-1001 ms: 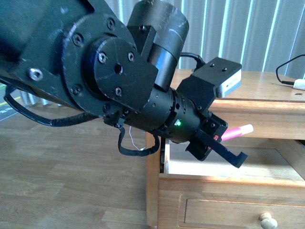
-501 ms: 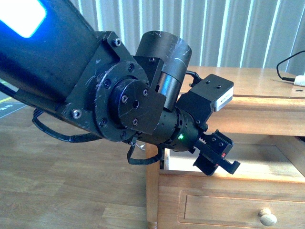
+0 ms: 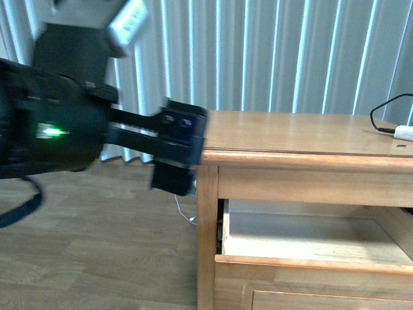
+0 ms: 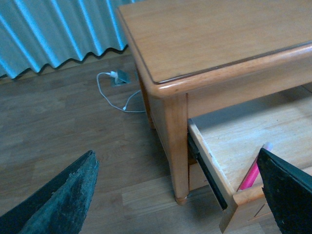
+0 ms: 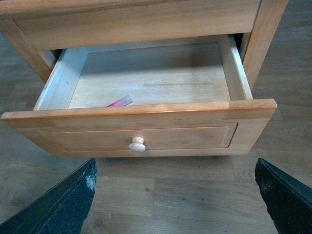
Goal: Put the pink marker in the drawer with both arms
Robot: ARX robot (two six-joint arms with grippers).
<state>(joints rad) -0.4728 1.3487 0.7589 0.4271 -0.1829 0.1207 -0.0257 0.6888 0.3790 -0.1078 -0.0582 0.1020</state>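
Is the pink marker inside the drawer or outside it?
Inside. The pink marker lies on the floor of the open drawer, just behind its front panel.

the table (image 4: pixel 204 44) is honey-brown wood, smooth with a soft varnish sheen. the drawer (image 5: pixel 195 136) front matches; its inside is paler, matt wood, its knob (image 5: pixel 137 145) smooth pale wood. the pink marker (image 5: pixel 120 102) looks like smooth plastic. the left hand (image 4: pixel 175 156) has matt black, grainy fingers (image 4: pixel 68 195).
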